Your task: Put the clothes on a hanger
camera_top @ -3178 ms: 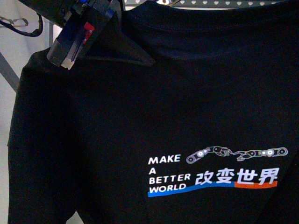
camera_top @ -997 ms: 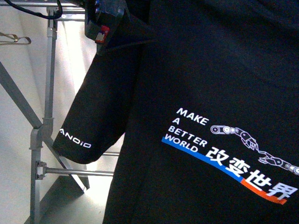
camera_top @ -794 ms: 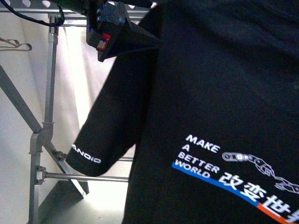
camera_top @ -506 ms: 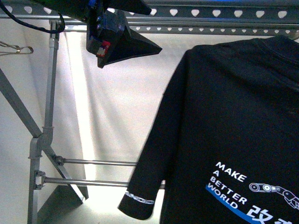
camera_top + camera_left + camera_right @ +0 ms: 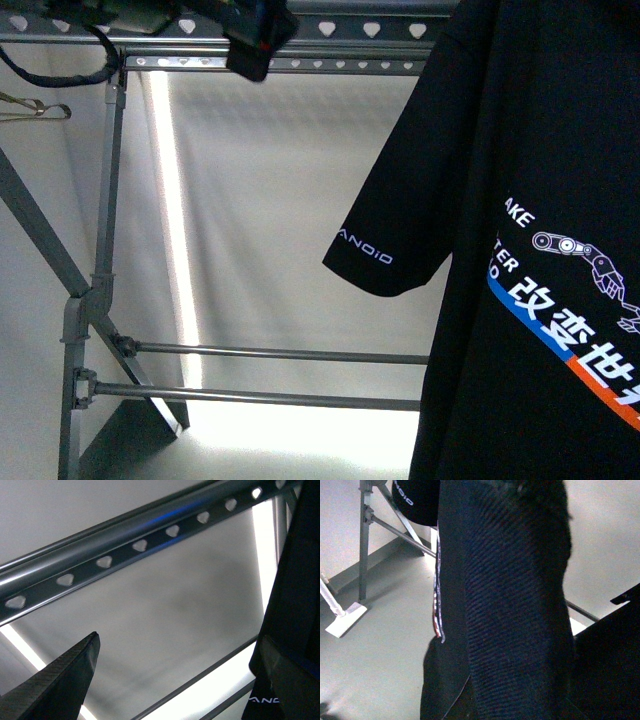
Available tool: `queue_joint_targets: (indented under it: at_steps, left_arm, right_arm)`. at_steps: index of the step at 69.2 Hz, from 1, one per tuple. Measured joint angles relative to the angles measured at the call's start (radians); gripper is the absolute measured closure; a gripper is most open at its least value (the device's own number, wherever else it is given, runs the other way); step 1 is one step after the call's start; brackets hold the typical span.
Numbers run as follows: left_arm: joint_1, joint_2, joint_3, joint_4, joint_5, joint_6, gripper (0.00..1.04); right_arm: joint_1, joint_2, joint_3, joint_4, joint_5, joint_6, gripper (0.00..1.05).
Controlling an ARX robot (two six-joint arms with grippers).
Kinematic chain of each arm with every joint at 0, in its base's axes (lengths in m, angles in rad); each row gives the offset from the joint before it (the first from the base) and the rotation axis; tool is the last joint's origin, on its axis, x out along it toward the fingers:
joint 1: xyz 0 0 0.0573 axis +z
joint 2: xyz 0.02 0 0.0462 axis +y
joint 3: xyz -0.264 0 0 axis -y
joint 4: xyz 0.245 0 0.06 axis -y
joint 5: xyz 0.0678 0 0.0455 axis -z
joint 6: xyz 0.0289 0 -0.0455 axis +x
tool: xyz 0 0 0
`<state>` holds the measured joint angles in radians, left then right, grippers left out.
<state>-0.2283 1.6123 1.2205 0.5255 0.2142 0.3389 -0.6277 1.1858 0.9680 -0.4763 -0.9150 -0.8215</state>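
One wire hanger (image 5: 30, 105) far left. Left gripper (image 5: 177, 645) now higher, at the top rail of the rack (image 5: 340, 65), jaws wide, empty. Two crossbars (image 5: 280, 353) low; open gap mid-frame, wider than before. One T-shirt (image 5: 530, 200) shifted right, covering the rail's right end, top cropped. Right gripper: cloth covers much of its view, can't tell grip.

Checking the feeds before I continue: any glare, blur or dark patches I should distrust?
Front view: blown-out light strip behind the grey metal rack; the black printed T-shirt is near-featureless except its print. Left wrist view: rail sharp, blue sheen. Right wrist view: the T-shirt's dark cloth covers much of it.
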Motion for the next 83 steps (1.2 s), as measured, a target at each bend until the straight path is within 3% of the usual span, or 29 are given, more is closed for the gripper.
queue_joint_targets:
  at_steps: [18, 31, 39, 52, 63, 67, 83]
  left_arm:
    - [0.019, -0.151, -0.132, 0.022, -0.114, -0.166, 0.07]
    - [0.092, -0.259, -0.286, 0.030, -0.223, -0.271, 0.07]
    - [0.119, -0.351, -0.431, -0.021, -0.320, -0.315, 0.26]
    - [0.143, -0.494, -0.713, 0.084, -0.290, -0.330, 0.66]
    - [0.162, -0.574, -0.836, 0.124, -0.279, -0.336, 0.92]
    - [0.195, -0.606, -0.878, 0.133, -0.228, -0.338, 1.02]
    - [0.226, -0.751, -1.028, 0.138, -0.214, -0.340, 1.01]
  right_arm:
    - [-0.002, -0.001, 0.020, 0.039, 0.094, 0.128, 0.97]
    - [-0.005, 0.008, 0.045, 0.061, 0.159, 0.232, 0.97]
    - [0.004, 0.023, 0.057, 0.065, 0.190, 0.268, 0.97]
    - [0.071, 0.066, 0.071, 0.035, 0.269, 0.312, 0.97]
    - [0.117, 0.119, 0.090, 0.014, 0.337, 0.319, 0.97]
    - [0.130, 0.141, 0.105, 0.007, 0.369, 0.319, 0.97]
    - [0.198, 0.294, 0.315, -0.127, 0.515, 0.326, 0.97]
